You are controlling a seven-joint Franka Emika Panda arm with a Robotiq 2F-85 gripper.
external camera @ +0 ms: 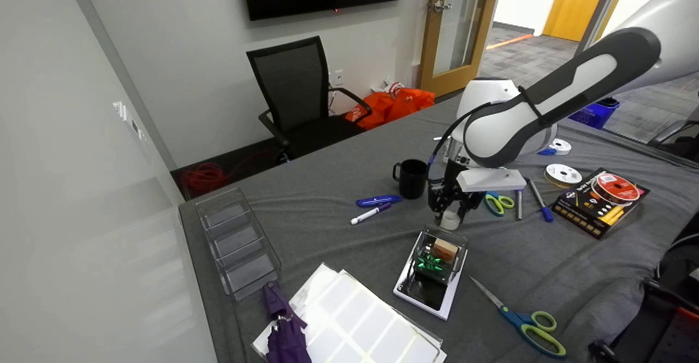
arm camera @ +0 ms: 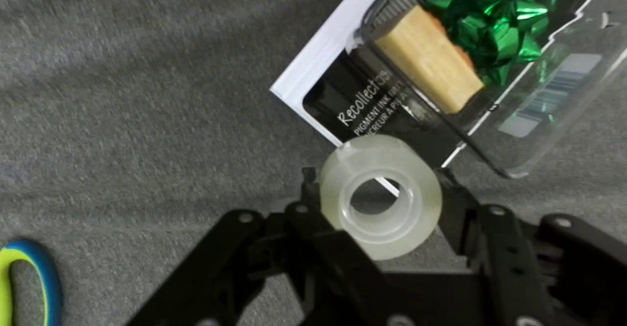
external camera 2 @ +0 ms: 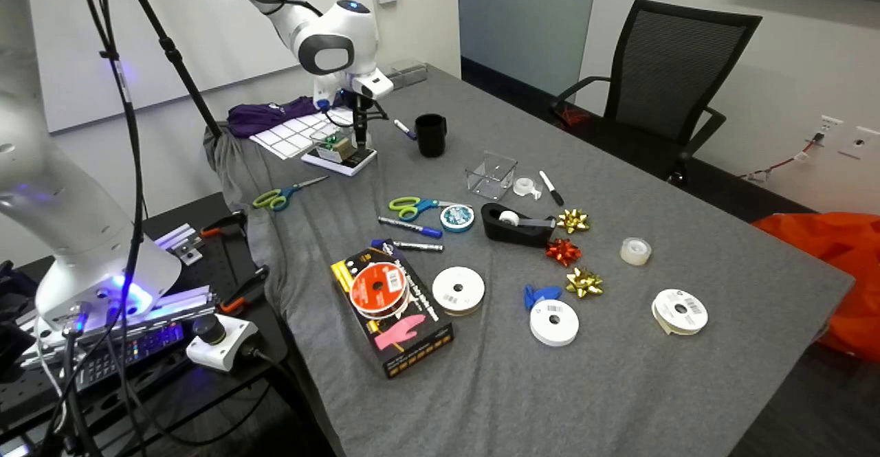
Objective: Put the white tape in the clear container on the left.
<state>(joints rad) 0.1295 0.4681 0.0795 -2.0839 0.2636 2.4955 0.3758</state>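
Observation:
The white tape is a small translucent white ring. My gripper is shut on it, a finger on each side. In an exterior view the tape hangs at the fingertips, beside a small clear container on an ink pad. That container holds a green bow and a wooden block; the tape overlaps the pad's near corner in the wrist view. A longer clear container with compartments stands at the table's far end. A clear square container stands mid-table. The gripper's finger mostly hides the tape there.
A black mug stands close to the gripper. Scissors, white label sheets and a purple umbrella lie nearby. Another roll of tape, a tape dispenser and ribbon spools are also on the table.

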